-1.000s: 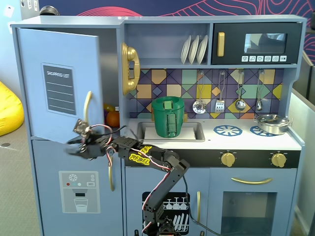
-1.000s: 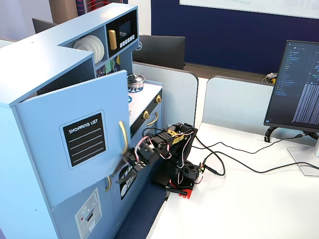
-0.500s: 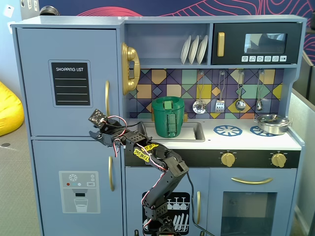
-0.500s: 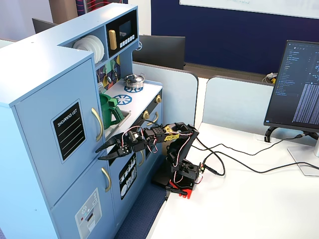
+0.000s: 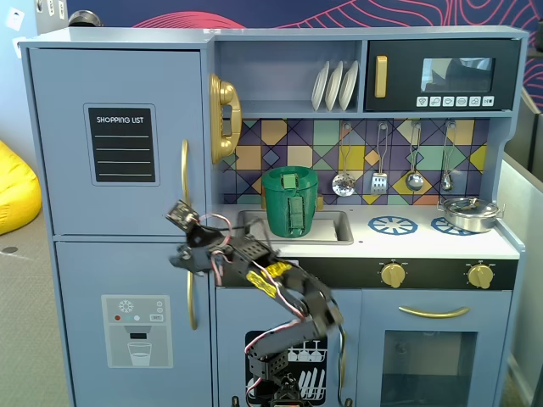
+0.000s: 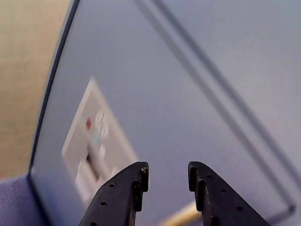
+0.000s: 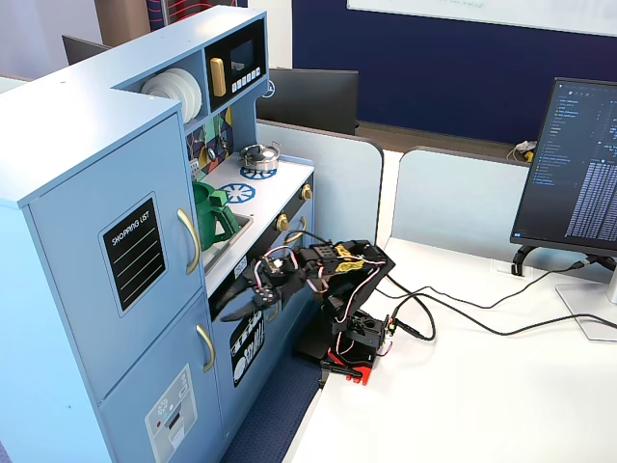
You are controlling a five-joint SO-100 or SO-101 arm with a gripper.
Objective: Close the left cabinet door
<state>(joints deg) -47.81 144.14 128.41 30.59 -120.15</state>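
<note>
The left cabinet door (image 5: 119,127) is a light-blue panel with a black "SHOPPING LIST" label and a curved gold handle (image 5: 184,170). It lies flush with the cabinet front in both fixed views (image 7: 125,241). My gripper (image 5: 185,257) hangs just in front of the lower door with the ice-dispenser graphic (image 5: 136,329), beside that door's gold handle (image 5: 193,301) and below the upper door's handle. In the wrist view my gripper (image 6: 168,176) is open and empty. The ice-dispenser graphic (image 6: 94,146) shows left of the fingers, and a piece of gold handle (image 6: 181,217) shows between them.
A green watering can (image 5: 290,201) stands in the sink. A gold phone (image 5: 224,117) hangs right of the upper door. A dishwasher door (image 5: 284,356) is behind my arm's base (image 7: 352,342). Cables and a monitor (image 7: 574,164) are on the white table (image 7: 463,405).
</note>
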